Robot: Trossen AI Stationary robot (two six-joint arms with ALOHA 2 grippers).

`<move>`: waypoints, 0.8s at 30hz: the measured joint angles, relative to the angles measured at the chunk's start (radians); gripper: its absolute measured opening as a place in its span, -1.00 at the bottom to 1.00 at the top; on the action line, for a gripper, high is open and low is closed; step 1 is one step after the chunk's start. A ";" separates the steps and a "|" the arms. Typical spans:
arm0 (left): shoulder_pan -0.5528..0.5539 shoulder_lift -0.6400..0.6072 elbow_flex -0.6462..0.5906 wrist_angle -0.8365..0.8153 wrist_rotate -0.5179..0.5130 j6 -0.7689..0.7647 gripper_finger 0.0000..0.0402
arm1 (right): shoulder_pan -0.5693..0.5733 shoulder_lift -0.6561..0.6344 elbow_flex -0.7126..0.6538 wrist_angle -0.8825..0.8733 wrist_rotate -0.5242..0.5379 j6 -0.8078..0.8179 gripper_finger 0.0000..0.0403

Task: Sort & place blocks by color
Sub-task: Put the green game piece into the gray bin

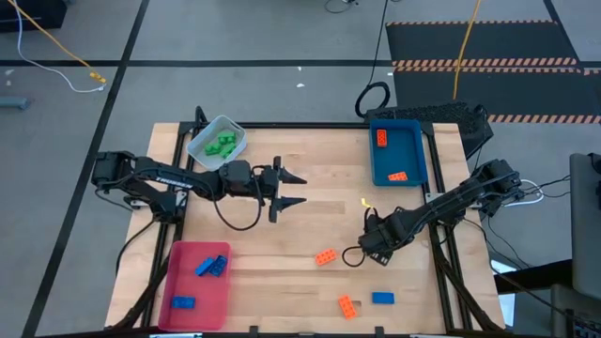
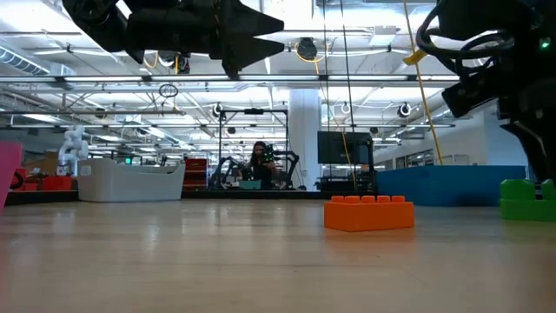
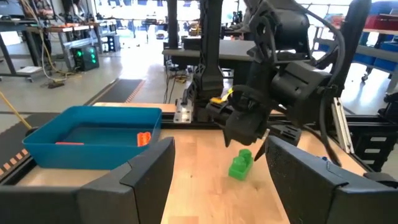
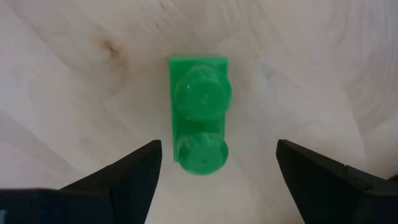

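The right gripper [image 4: 214, 165] points down at the counter [image 1: 310, 225], directly above a green two-stud brick [image 4: 199, 112] that lies flat on the wood. Its jaws stand wide, one on each side of the brick, touching nothing. In the left wrist view the same green brick [image 3: 240, 165] sits on the counter just under the right gripper [image 3: 249, 134]. In the high view the right gripper [image 1: 374, 242] is right of centre, and the brick is hidden beneath it.

The left gripper [image 1: 293, 189] is held above the counter left of centre, pointing toward the right arm. Its jaws are spread wide and hold nothing.

Tray contents:
- Pale tray [image 1: 200, 141], far left corner: several green bricks [image 1: 223, 144].
- Blue tray [image 1: 376, 164], far right: two orange bricks [image 1: 382, 137], the second [image 1: 397, 176] nearer the front edge.
- Red tray [image 1: 221, 291], near left corner: blue bricks [image 1: 211, 267], with a further one [image 1: 182, 302] apart from them.

Loose on the counter:
- An orange brick [image 1: 326, 256] just left of the right gripper.
- An orange brick [image 1: 347, 305] near the front edge.
- A blue brick [image 1: 382, 299] just beside the second orange one.
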 joint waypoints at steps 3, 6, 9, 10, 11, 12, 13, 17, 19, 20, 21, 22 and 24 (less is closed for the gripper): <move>-0.002 0.000 0.000 0.000 0.000 0.003 0.25 | 0.000 0.000 -0.010 0.023 0.018 0.000 0.56; -0.002 0.000 0.000 0.000 0.000 0.003 0.25 | 0.000 0.000 -0.020 0.037 0.020 0.000 0.56; -0.002 0.000 0.000 0.000 -0.002 0.015 0.25 | 0.000 0.000 -0.032 0.053 0.020 0.004 0.56; -0.002 0.000 0.000 0.000 -0.002 0.026 0.25 | 0.000 0.000 -0.037 0.059 0.020 0.004 0.56; -0.002 0.000 0.000 0.001 -0.002 0.037 0.25 | 0.000 0.000 -0.041 0.065 0.020 0.003 0.56; -0.002 0.000 0.000 0.001 -0.002 0.047 0.25 | 0.000 0.000 -0.045 0.074 0.020 0.004 0.56; -0.002 0.000 0.000 0.001 -0.002 0.053 0.25 | 0.000 0.000 -0.049 0.081 0.020 0.004 0.56; -0.002 0.000 0.000 0.001 -0.003 0.055 0.25 | 0.000 0.000 -0.056 0.089 0.021 0.003 0.56; -0.002 0.000 0.000 0.001 -0.003 0.056 0.25 | 0.000 0.000 -0.057 0.088 0.022 0.003 0.56; -0.002 0.000 0.000 0.002 -0.003 0.056 0.25 | 0.000 0.000 -0.057 0.089 0.024 0.003 0.56; -0.002 0.000 0.000 0.002 -0.003 0.056 0.25 | 0.000 0.000 -0.057 0.090 0.029 0.002 0.56; -0.002 0.000 0.000 0.002 -0.003 0.056 0.25 | 0.000 0.000 -0.057 0.091 0.040 0.002 0.56; -0.002 0.000 0.000 0.002 -0.003 0.056 0.25 | 0.000 0.000 -0.057 0.094 0.049 0.000 0.56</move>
